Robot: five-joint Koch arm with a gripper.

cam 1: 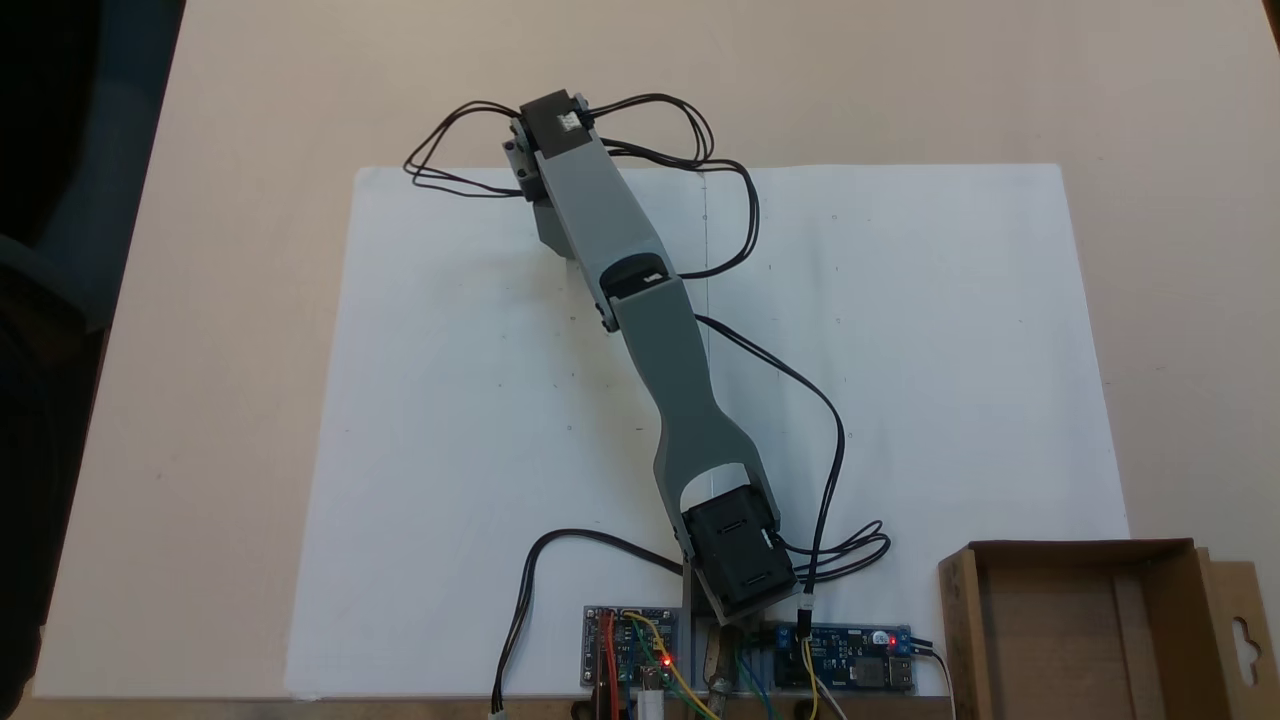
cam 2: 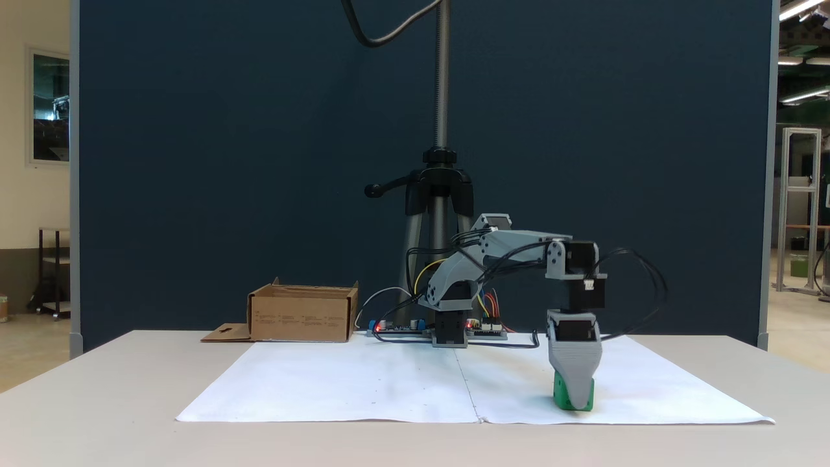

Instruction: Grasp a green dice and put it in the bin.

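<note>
One white paper sheet (cam 2: 363,383) covers the beige table (cam 2: 97,402); the hand (cam 2: 573,401) pinches the green dice (cam 2: 563,395).

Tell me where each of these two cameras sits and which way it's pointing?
A fixed view: above the table, looking straight down on the white paper; arm seen from the top.
A fixed view: at table height, facing the dark panel; arm sideways, gripper lowered over the green dice.
Both fixed views share the arm, paper and the bin.

In a fixed view the bin (cam 2: 303,313) sits far left on the bench (cam 2: 97,402); the dice (cam 2: 573,394) lies near right on paper (cam 2: 363,383) (under the tool (cam 2: 573,383)).
</note>
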